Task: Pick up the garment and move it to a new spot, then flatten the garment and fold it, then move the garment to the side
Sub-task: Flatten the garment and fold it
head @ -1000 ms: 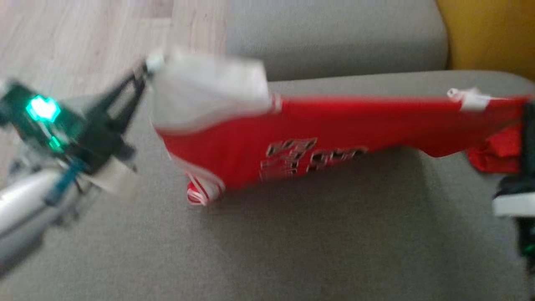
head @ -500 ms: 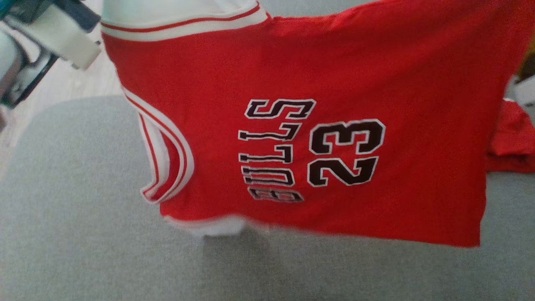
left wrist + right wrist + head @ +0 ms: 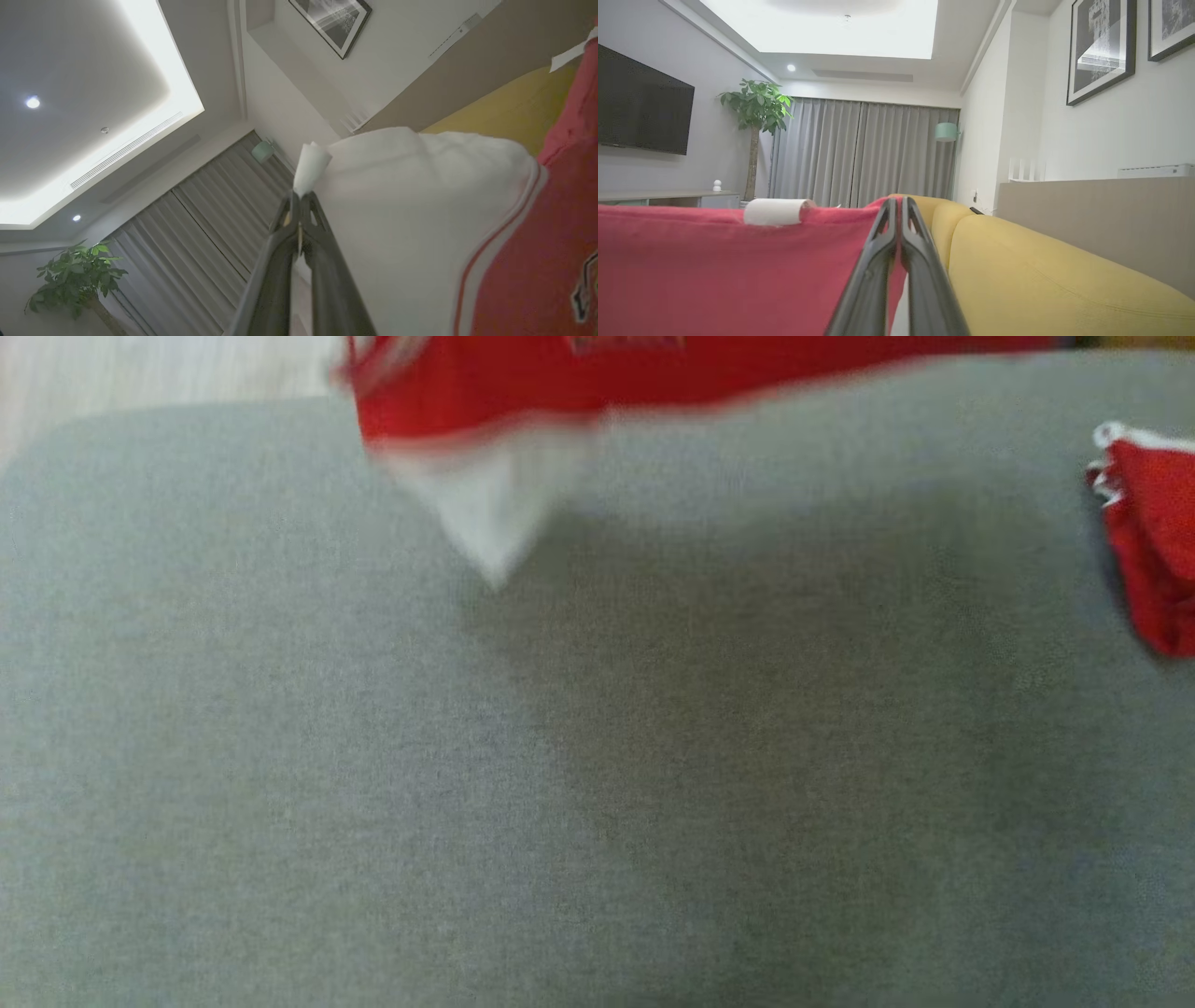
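Note:
The garment [image 3: 653,378] is a red jersey with white trim. It hangs blurred along the top edge of the head view, a white corner [image 3: 490,509] dangling over the grey cushion [image 3: 597,756]. In the left wrist view my left gripper [image 3: 301,198] is shut on a white edge of the garment [image 3: 420,210], held up toward the ceiling. In the right wrist view my right gripper [image 3: 899,203] is shut on the red edge of the garment [image 3: 714,270], which stretches away to the left.
Another bunch of red cloth [image 3: 1153,551] lies at the cushion's right edge. Pale wood floor [image 3: 159,369] shows past the cushion's far left corner. A yellow sofa [image 3: 1041,280] runs to the right of my right gripper.
The jersey hung spread across the head view half a second ago. Now only its blurred lower edge shows at the top, and the view itself has shifted. Both arms have left the head view.

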